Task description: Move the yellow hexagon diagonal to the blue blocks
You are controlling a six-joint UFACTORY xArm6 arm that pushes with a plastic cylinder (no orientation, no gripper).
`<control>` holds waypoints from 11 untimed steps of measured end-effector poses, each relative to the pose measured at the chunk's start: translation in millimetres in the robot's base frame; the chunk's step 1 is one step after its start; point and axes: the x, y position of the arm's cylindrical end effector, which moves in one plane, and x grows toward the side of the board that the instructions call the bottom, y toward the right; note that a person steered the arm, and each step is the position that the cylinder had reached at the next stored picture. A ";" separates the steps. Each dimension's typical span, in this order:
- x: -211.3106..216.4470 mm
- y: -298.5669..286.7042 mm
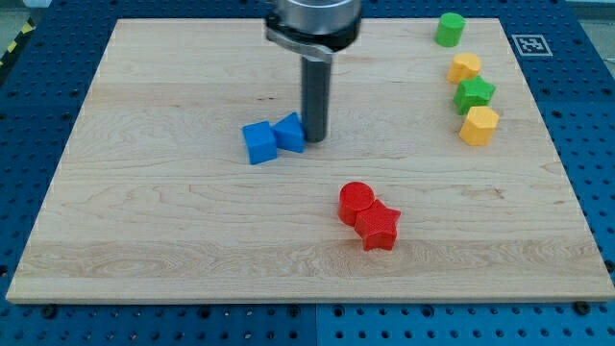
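Note:
The yellow hexagon [479, 126] lies near the board's right edge, below the green star [474, 94]. Two blue blocks touch each other left of the board's middle: a blue cube [258, 143] and, to its right, a blue triangular block [290, 133]. My tip [314, 139] stands right against the right side of the blue triangular block. The hexagon is far to the right of my tip.
A yellow block [465, 67] and a green cylinder [449, 29] lie above the green star at the upper right. A red cylinder [356, 201] and a red star [379, 227] touch each other below the middle. The wooden board [144, 240] rests on a blue pegboard.

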 end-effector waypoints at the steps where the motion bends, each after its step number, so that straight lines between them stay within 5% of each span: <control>1: 0.0 -31.7; 2: 1.5 -16.3; 5: 51.1 282.5; 6: 36.8 308.2; 11: -30.4 169.6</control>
